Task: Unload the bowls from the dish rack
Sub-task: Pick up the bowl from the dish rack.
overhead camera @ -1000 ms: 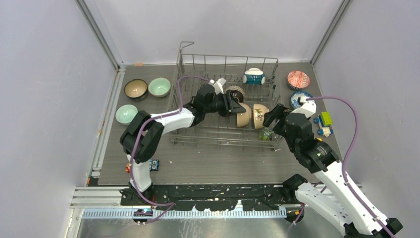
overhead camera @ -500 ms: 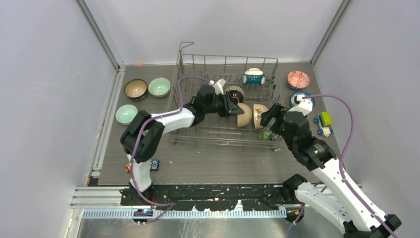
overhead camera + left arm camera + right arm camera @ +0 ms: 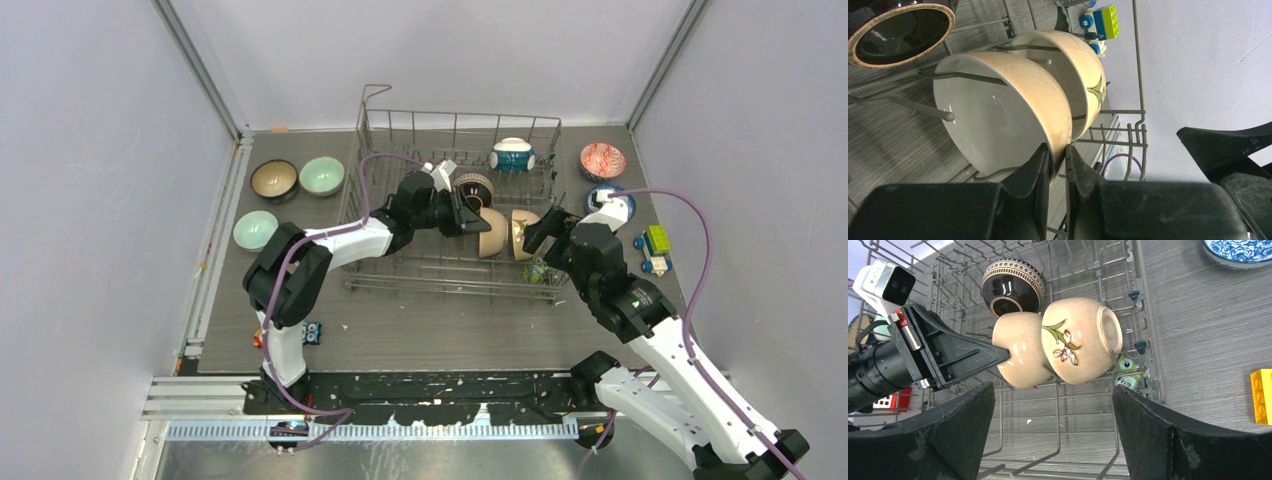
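Note:
The grey wire dish rack (image 3: 400,262) stands mid-table. In it are a teal-and-white bowl (image 3: 512,154), a dark brown bowl (image 3: 474,186) and two cream bowls on edge side by side. My left gripper (image 3: 480,222) is shut on the rim of the plain cream bowl (image 3: 998,110), one finger inside it and one outside. The flowered cream bowl (image 3: 1078,345) leans right behind it. My right gripper (image 3: 542,232) is open and empty. Its jaws stand wide on either side of the two cream bowls, just short of them, in the right wrist view (image 3: 1052,390).
On the table left of the rack are a brown bowl (image 3: 273,179) and two pale green bowls (image 3: 322,175) (image 3: 255,229). To its right are a red patterned bowl (image 3: 602,160), a blue-and-white bowl (image 3: 1238,250) and toy blocks (image 3: 655,245). A green toy (image 3: 1128,377) lies in the rack's corner.
My right gripper has moved left and slightly away from me, closer to the two cream bowls, still open. My left gripper has just closed on the plain cream bowl's rim.

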Motion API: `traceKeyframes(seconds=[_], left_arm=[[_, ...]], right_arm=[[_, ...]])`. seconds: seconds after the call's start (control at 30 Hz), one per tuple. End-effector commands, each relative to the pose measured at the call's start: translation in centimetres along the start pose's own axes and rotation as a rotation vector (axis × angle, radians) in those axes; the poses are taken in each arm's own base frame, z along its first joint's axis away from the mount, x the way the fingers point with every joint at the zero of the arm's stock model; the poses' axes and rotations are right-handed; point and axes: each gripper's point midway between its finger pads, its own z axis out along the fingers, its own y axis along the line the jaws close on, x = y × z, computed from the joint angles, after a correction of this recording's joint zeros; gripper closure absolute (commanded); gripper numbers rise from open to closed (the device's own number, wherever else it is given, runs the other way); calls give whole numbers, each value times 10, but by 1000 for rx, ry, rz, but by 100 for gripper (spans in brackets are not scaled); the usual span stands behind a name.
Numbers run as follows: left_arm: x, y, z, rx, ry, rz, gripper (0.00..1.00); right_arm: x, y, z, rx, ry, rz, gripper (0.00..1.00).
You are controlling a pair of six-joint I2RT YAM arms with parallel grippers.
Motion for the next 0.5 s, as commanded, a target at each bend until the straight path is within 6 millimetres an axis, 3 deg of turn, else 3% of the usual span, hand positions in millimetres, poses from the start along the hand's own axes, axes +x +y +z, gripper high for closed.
traceKeyframes(seconds=[0.0, 0.47], left_arm=[[-10, -22, -5, 105, -17, 43, 100], [-13, -21, -10, 121, -29, 36, 100]], right_arm=[[-9, 3, -3, -18, -49, 25, 9], [-7, 0, -6, -25, -44, 17, 9]])
